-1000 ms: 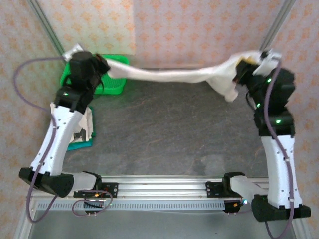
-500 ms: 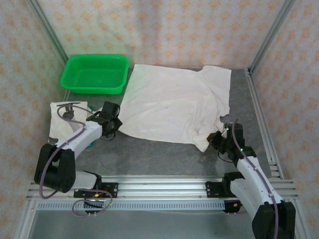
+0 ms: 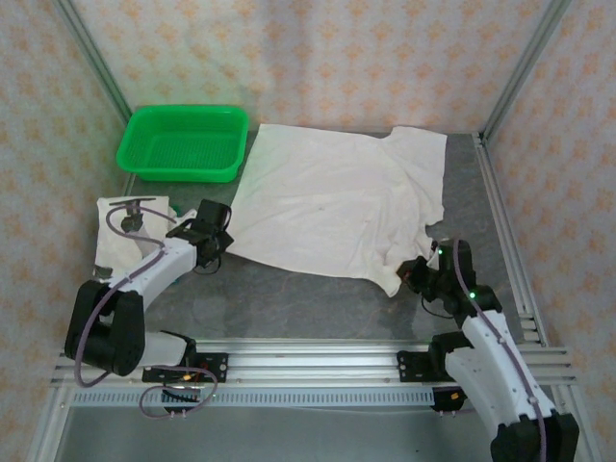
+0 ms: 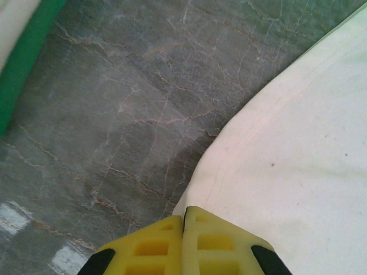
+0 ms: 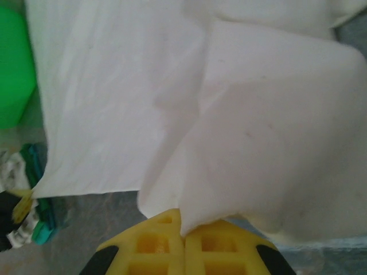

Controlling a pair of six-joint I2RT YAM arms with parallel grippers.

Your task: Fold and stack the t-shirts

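Observation:
An off-white t-shirt (image 3: 337, 197) lies spread flat on the dark table, collar side to the right. My left gripper (image 3: 220, 246) sits low at its near left corner. In the left wrist view its yellow fingers (image 4: 218, 240) are shut, with the t-shirt's (image 4: 298, 143) corner tip running in between them. My right gripper (image 3: 410, 275) is at the near right corner, shut on a fold of the t-shirt (image 5: 264, 132) that rises out of the fingertips (image 5: 155, 240). A second, folded t-shirt (image 3: 120, 229) lies at the left.
A green mesh basket (image 3: 183, 142) stands at the back left, beside the spread shirt. The folded shirt rests on other folded shirts, green and teal. Metal frame posts (image 3: 510, 67) rise at the back corners, and an aluminium rail (image 3: 318, 356) runs along the near edge.
A second ago both grippers held the shirt stretched in the air at the back. They have since come down toward the near edge, and the shirt lies flat.

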